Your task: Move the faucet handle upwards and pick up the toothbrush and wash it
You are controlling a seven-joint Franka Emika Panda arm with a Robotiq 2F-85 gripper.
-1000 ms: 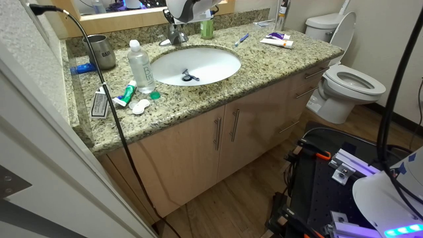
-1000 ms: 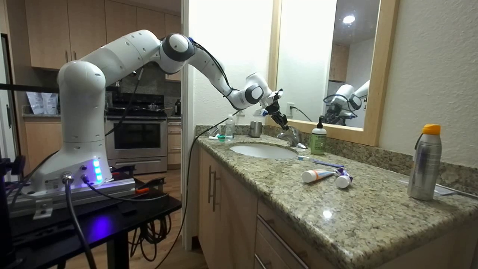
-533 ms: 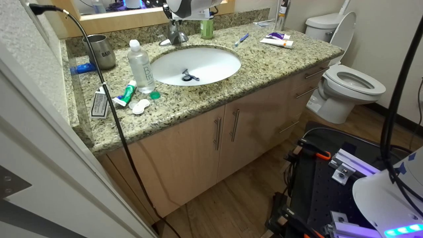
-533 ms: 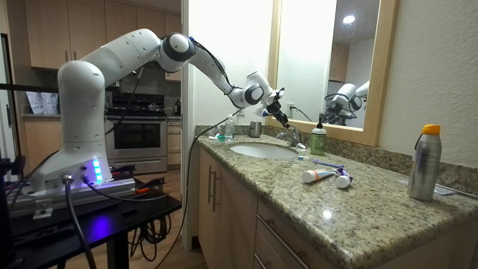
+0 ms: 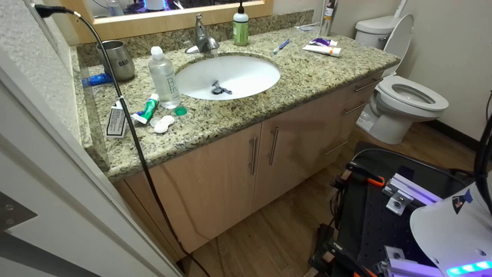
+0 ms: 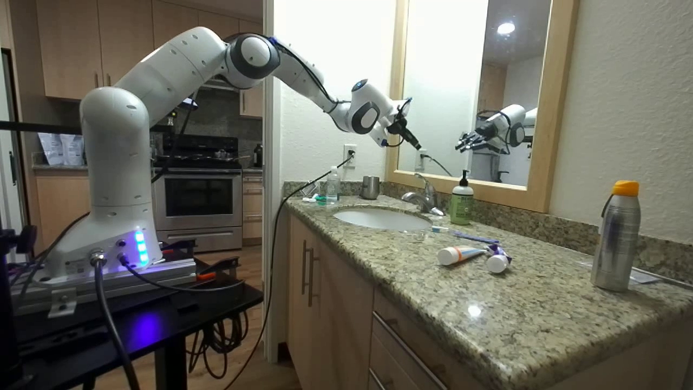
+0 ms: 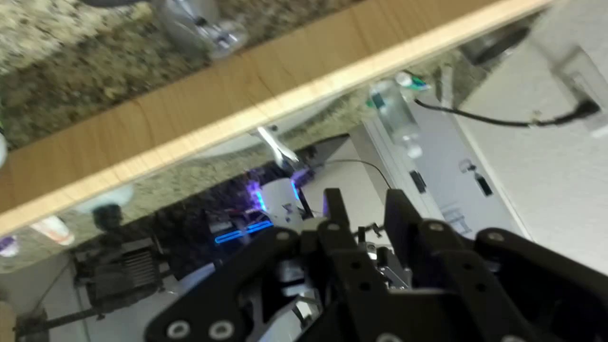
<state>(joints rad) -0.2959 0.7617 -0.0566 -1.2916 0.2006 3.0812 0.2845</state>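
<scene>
– Countertop point(image 6: 541, 314)?
– Stone by appearance, speckled, polished to a gloss.
– Basin point(image 5: 246, 71)?
– Smooth, glossy.
– Faucet point(image 5: 207, 43) and faucet handle point(image 5: 199, 24)?
– Both metal, shiny.
– Mirror frame point(image 6: 555, 108) and cabinet doors point(image 5: 215, 181)?
– Wood-grained, smooth.
– Cup point(image 5: 126, 70)?
– Metal, with a duller brushed look.
– Toothbrush point(image 6: 476, 237)?
– Plastic by its look.
– Wall point(image 6: 628, 108)?
– Rough-textured, matt.

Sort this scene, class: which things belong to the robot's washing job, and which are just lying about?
For the job:
silver metal faucet handle
slim blue toothbrush
white oval basin
black two-fingered gripper

Just lying about:
green pump bottle
clear plastic bottle with white cap
grey metal mug
silver bottle with orange cap
white tube with orange band
</scene>
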